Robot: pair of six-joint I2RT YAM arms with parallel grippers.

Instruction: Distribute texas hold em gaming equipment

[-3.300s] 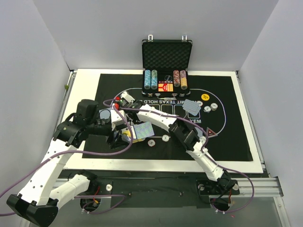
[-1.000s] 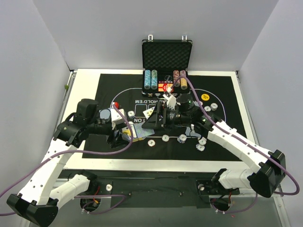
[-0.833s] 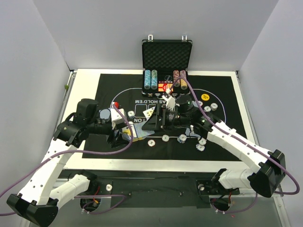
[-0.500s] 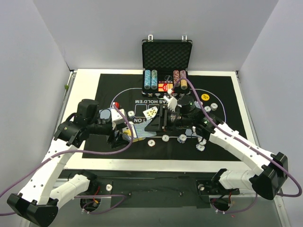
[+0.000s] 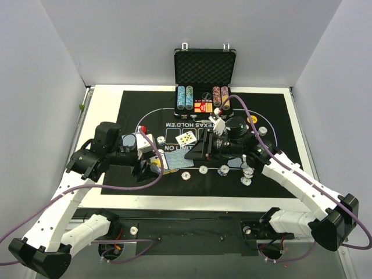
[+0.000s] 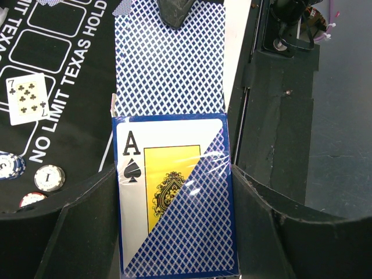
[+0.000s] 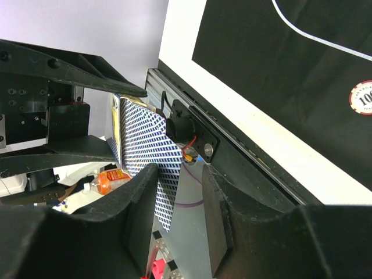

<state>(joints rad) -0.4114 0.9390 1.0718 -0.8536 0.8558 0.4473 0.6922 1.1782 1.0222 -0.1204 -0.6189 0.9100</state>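
Observation:
My left gripper is shut on a blue card box printed with an ace of spades, held over the mat's near left part. A blue-backed card sticks out of the box's far end. My right gripper reaches in from the right, and one black fingertip overlaps the card's far edge. In the right wrist view that card lies beside the left finger, and the right gripper is open, its jaws part-narrowed with a gap. A seven of clubs lies face up on the mat.
Loose chips lie in a row along the black mat, with more chips and a yellow button at the right. The open black case with stacked chips stands at the back.
The right arm has drawn a little to the right and its jaws have narrowed. The left arm and the card box have stayed still.

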